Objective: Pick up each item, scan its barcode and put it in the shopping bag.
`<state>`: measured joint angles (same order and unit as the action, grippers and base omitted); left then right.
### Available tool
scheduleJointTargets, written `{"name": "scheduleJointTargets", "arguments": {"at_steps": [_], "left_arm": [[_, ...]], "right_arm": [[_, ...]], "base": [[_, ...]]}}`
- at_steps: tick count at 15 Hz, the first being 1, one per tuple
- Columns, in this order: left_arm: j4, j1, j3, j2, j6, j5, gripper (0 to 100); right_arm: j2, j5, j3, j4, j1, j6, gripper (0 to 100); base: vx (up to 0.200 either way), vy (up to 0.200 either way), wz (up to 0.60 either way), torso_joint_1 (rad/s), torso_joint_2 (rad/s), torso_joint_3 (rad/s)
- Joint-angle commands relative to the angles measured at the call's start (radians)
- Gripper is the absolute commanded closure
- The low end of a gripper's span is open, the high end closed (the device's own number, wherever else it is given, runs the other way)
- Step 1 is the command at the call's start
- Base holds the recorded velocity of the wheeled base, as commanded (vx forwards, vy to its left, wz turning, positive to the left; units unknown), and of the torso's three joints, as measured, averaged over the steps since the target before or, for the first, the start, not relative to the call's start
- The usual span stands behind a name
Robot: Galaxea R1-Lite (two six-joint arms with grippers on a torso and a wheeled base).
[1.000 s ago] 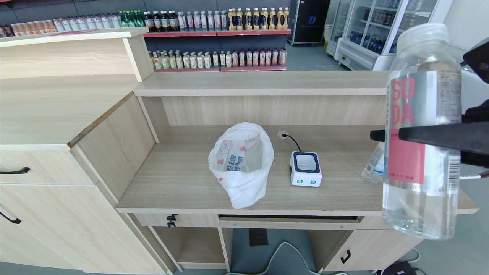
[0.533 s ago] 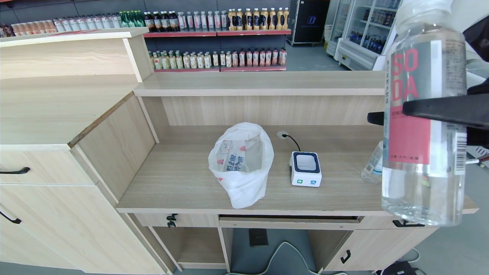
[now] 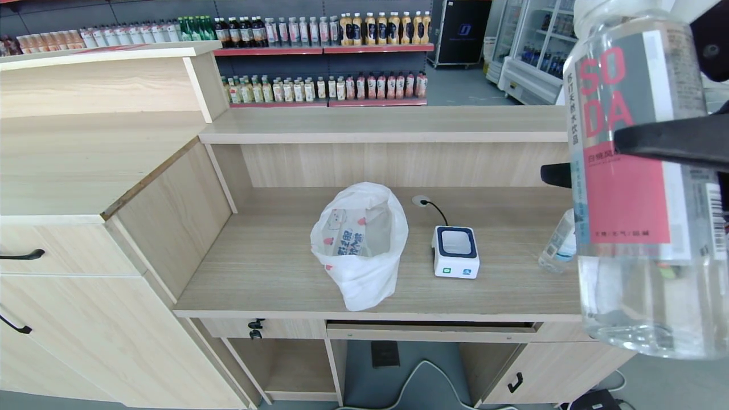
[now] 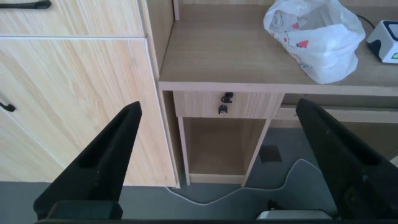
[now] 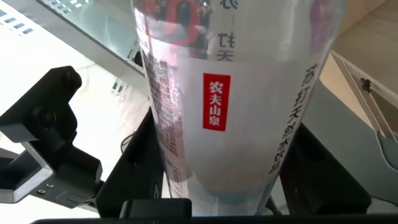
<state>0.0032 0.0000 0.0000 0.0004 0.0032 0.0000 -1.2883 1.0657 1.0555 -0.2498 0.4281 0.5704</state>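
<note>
A clear soda water bottle (image 3: 626, 199) is held high at the robot's right, close to the head camera and well above the wooden counter (image 3: 273, 267). It is kept nearly upright and carries a pink and grey label; a barcode (image 3: 715, 219) is seen at the label's right edge. The bottle is clamped at the label by the right gripper (image 3: 581, 159), with one black finger pressed on each side.

On the counter, a white plastic shopping bag (image 3: 360, 245) is stood with its mouth open upward. Just to its right, apart from it, a small white barcode scanner (image 3: 455, 251) is placed, its dark-rimmed window facing up. A black cable (image 3: 437, 212) is run from the scanner to a round port at the back of the counter. Farther right, a second clear bottle (image 3: 559, 244) is partly hidden behind the held one.

The left gripper (image 4: 219, 106) is held low, in front of the counter's lower cabinets. Its two black fingers are spread wide apart, and nothing is held between them.

Shelves of bottled drinks (image 3: 324, 28) are lined along the room behind the counter.
</note>
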Motion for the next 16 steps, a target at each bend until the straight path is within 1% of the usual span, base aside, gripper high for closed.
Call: {"name": "scheduleJointTargets", "arguments": {"at_steps": [1, 3, 6, 7, 8, 10, 11, 13, 16], "left_arm": [[0.0, 0.0, 0.0, 0.0, 0.0, 0.0, 0], [0.0, 0.0, 0.0, 0.0, 0.0, 0.0, 0], [0.0, 0.0, 0.0, 0.0, 0.0, 0.0, 0], [0.0, 0.0, 0.0, 0.0, 0.0, 0.0, 0], [0.0, 0.0, 0.0, 0.0, 0.0, 0.0, 0], [0.0, 0.0, 0.0, 0.0, 0.0, 0.0, 0], [0.0, 0.0, 0.0, 0.0, 0.0, 0.0, 0], [0.0, 0.0, 0.0, 0.0, 0.0, 0.0, 0], [0.0, 0.0, 0.0, 0.0, 0.0, 0.0, 0]], "right_arm": [[0.001, -0.001, -0.006, 0.001, 0.014, -0.001, 100], [-0.009, -0.02, -0.015, 0.003, 0.015, -0.017, 100], [-0.045, -0.128, -0.028, 0.007, 0.023, -0.13, 100], [-0.065, -0.26, -0.034, 0.009, 0.06, -0.207, 100], [-0.078, -0.375, -0.031, 0.01, 0.113, -0.225, 100], [-0.106, -0.543, -0.02, 0.007, 0.221, -0.245, 100], [-0.114, -0.609, -0.009, 0.009, 0.255, -0.268, 100], [-0.115, -0.679, 0.017, 0.012, 0.307, -0.27, 100], [-0.095, -0.688, 0.024, 0.014, 0.316, -0.27, 100]], "base": [[0.0, 0.0, 0.0, 0.0, 0.0, 0.0], [0.0, 0.0, 0.0, 0.0, 0.0, 0.0], [0.0, 0.0, 0.0, 0.0, 0.0, 0.0], [0.0, 0.0, 0.0, 0.0, 0.0, 0.0], [0.0, 0.0, 0.0, 0.0, 0.0, 0.0], [0.0, 0.0, 0.0, 0.0, 0.0, 0.0], [0.0, 0.0, 0.0, 0.0, 0.0, 0.0], [0.0, 0.0, 0.0, 0.0, 0.0, 0.0], [0.0, 0.0, 0.0, 0.0, 0.0, 0.0]]}}
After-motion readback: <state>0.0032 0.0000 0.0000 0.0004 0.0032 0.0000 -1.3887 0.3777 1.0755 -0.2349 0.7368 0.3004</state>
